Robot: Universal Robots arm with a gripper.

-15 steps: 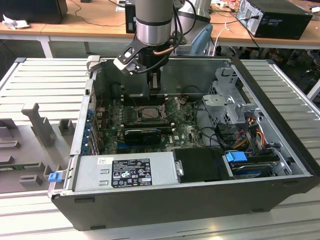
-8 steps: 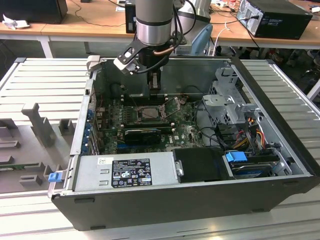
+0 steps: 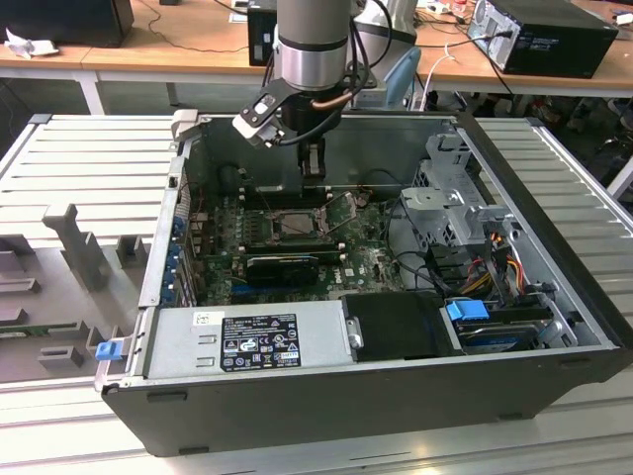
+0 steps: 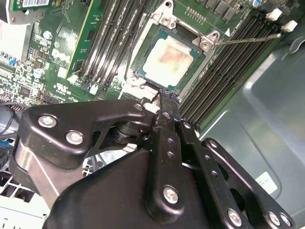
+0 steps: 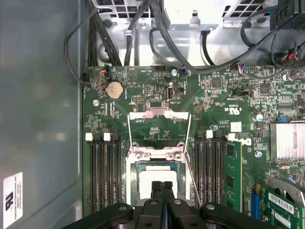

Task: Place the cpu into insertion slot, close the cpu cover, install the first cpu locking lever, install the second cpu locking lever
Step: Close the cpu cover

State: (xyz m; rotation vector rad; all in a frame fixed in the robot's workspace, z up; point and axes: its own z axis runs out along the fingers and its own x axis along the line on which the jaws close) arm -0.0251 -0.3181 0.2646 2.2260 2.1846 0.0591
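second wrist view — cpu (image 4: 167, 56), seemingly in slot (image 4: 140, 63)

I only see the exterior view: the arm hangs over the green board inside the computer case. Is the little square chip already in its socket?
Observer: Yes. In the second wrist view the cpu lies flat in the insertion slot, pale face up.
Operator: Is the lid over it shut?
Observer: No. In the first wrist view the cpu cover is folded back, off the insertion slot.
Operator: Is the claw holding anything?
Observer: In both wrist views the gripper has its fingers pressed together with nothing between them, close by the cpu.
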